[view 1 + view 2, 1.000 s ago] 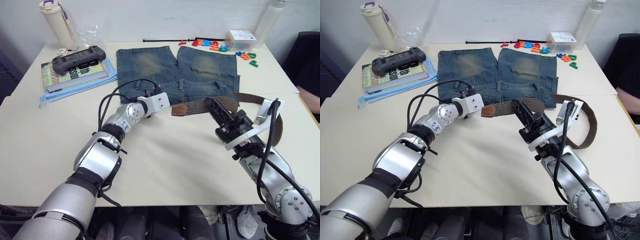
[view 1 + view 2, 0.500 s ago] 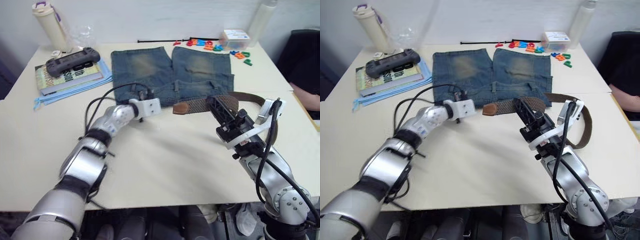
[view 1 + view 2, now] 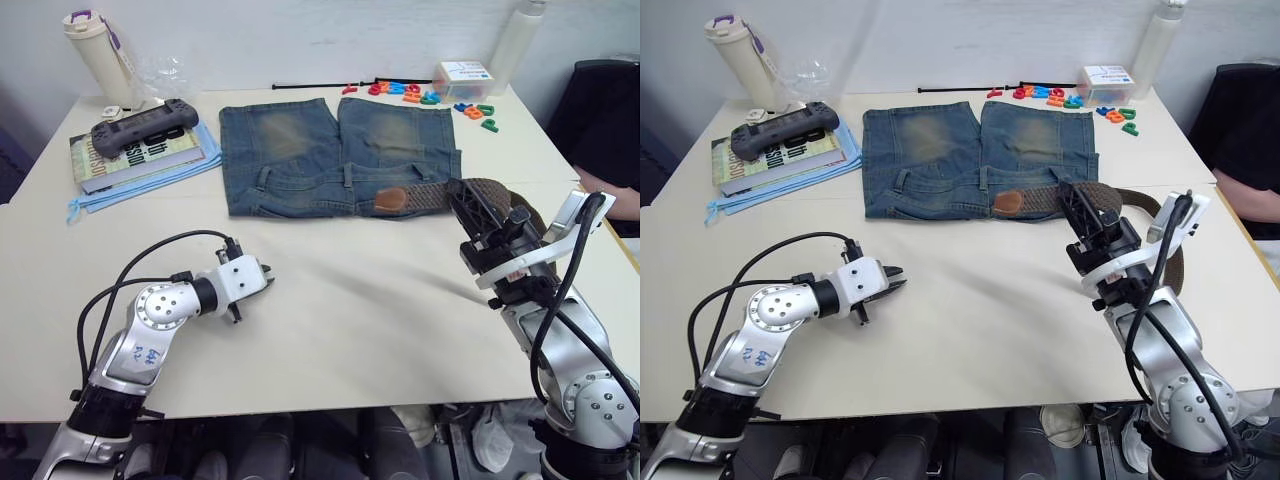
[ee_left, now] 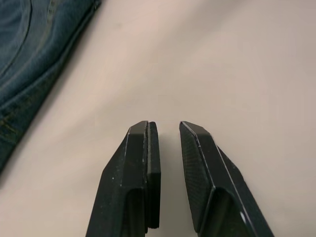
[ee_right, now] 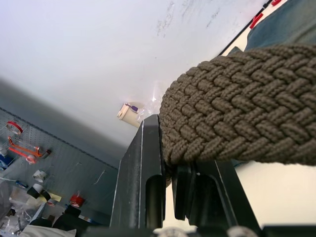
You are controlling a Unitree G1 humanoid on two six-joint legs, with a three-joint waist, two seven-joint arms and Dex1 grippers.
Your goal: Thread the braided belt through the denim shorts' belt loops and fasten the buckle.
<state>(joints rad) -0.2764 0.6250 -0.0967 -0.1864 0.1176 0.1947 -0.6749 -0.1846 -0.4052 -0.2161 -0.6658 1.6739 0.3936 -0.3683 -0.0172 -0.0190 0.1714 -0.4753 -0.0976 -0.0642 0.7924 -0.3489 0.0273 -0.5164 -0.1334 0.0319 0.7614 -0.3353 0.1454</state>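
We are holding the braided belt (image 3: pixel 1120 196) in our right pincer (image 3: pixel 1083 213), clamped on the woven strap a little back from its brown leather tip (image 3: pixel 1007 202), which is lying on the waistband of the denim shorts (image 3: pixel 975 160). The shorts are spread flat on the counter (image 3: pixel 970 320), waistband toward us, legs pointing away. Behind the right pincer the belt is curving off in a loop along the counter's right side; we cannot make out the buckle. Our left pincer (image 3: pixel 262 283) is hanging empty over bare counter, well apart from the shorts, its fingers (image 4: pixel 140 163) slightly apart. We are judging the strap soft, floppy and grippy, so holding close to the stiffer tip should steer it best through the belt loops (image 3: pixel 985 178).
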